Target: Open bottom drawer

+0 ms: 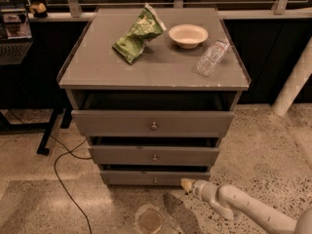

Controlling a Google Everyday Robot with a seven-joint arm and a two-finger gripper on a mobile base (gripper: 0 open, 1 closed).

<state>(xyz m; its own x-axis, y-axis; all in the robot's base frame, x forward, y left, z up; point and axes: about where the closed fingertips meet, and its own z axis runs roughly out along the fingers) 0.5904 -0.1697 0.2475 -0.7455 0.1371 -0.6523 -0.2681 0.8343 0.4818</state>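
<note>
The bottom drawer [146, 178] is the lowest, narrowest grey front of the cabinet, with a small round metal knob [155, 180]. It stands pulled out a little, with a dark gap above its front. My gripper [186, 184] is at the end of the white arm coming in from the lower right. Its tip is low near the floor, just to the right of the knob and close to the drawer front.
The middle drawer [154, 155] and the top drawer [152, 123] also stand slightly out. On the cabinet top lie a green chip bag [138, 33], a white bowl [188, 35] and a plastic bottle [211, 57]. A black cable [63, 169] runs on the floor at left.
</note>
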